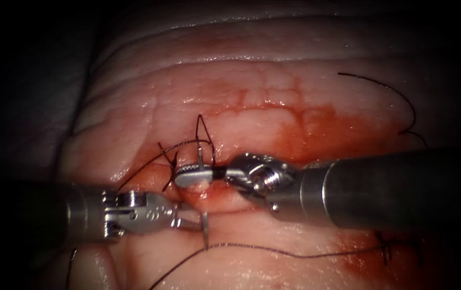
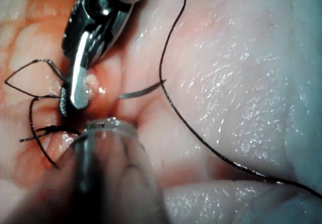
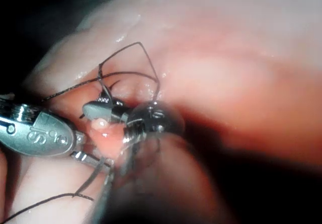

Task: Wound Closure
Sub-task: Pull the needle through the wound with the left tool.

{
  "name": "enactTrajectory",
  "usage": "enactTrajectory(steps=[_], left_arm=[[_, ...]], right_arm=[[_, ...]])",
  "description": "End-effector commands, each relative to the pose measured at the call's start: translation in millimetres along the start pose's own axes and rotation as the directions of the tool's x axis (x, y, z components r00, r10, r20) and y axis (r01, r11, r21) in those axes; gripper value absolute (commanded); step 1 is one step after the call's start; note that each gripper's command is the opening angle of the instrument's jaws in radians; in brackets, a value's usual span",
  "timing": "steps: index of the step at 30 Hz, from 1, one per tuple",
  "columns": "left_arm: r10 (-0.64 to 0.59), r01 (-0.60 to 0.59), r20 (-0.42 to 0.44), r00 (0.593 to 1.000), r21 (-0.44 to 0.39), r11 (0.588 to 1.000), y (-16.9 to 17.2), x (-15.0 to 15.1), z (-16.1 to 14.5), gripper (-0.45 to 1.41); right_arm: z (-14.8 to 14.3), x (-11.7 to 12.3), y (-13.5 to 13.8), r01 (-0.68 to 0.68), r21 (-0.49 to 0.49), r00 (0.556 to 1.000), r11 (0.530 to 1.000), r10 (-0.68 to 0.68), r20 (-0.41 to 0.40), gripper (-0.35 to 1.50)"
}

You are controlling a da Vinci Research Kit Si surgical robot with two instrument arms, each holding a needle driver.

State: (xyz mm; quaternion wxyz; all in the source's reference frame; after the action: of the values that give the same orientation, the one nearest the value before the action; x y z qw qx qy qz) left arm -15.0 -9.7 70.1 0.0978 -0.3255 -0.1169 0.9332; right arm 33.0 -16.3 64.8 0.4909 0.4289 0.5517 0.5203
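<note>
The curved needle passes through the tissue (image 1: 273, 86) across the cut (image 1: 209, 200). Its tip (image 1: 206, 228) stands out of the near edge with thread (image 1: 295, 252) lying on the tissue behind it. A short tail part (image 1: 200, 160) rises at the far edge. My right tool (image 1: 190, 176) reaches in from the right and is shut on the needle near that tail. My left tool (image 1: 187, 221) lies just left of the tip, open and holding nothing. The left wrist view shows the tip (image 2: 138, 92), the thread (image 2: 201, 133) and the right tool (image 2: 73, 100). The right wrist view shows both tools (image 3: 95, 110) (image 3: 85, 151).
A tied stitch with dark cut ends and a loop of thread (image 1: 203, 129) sits just behind the right tool's jaws. Another stitch (image 1: 386, 249) lies at the lower right. Loose thread (image 1: 397, 96) curves over the far right. Red fluid (image 1: 305, 123) stains the tissue.
</note>
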Motion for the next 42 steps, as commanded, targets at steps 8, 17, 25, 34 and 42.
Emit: enactTrajectory(steps=[8, 17, 25, 34, 42], left_arm=[[-0.003, 0.004, -0.040, 0.999, 0.017, 1.000, 1.3, 0.9, -0.9, 0.07], [0.156, -0.132, -0.161, 0.975, 0.148, 0.980, 1.2, 2.8, -3.3, 0.05], [0.211, -0.168, -0.218, 0.953, 0.201, 0.965, -0.2, 3.7, -2.7, 0.05], [0.242, -0.191, -0.266, 0.933, 0.205, 0.960, -1.5, 4.6, -1.5, 0.12], [0.250, -0.199, -0.282, 0.926, 0.199, 0.960, -2.8, 4.5, 0.1, 0.21]], right_arm=[[0.0, 5.0, 2.8, 0.180, -0.101, 0.977, 0.978, -0.190, -0.099, 1.13], [-1.9, 6.5, 3.7, 0.242, -0.149, 0.962, 0.959, -0.257, -0.091, 1.16], [-4.5, 7.8, 3.8, 0.236, -0.173, 0.962, 0.956, -0.255, -0.096, 1.11], [-7.1, 9.2, 3.5, 0.222, -0.186, 0.964, 0.957, -0.244, -0.105, 1.03], [-7.4, 7.7, 3.3, 0.233, -0.181, 0.962, 0.955, -0.254, -0.099, 0.96]])
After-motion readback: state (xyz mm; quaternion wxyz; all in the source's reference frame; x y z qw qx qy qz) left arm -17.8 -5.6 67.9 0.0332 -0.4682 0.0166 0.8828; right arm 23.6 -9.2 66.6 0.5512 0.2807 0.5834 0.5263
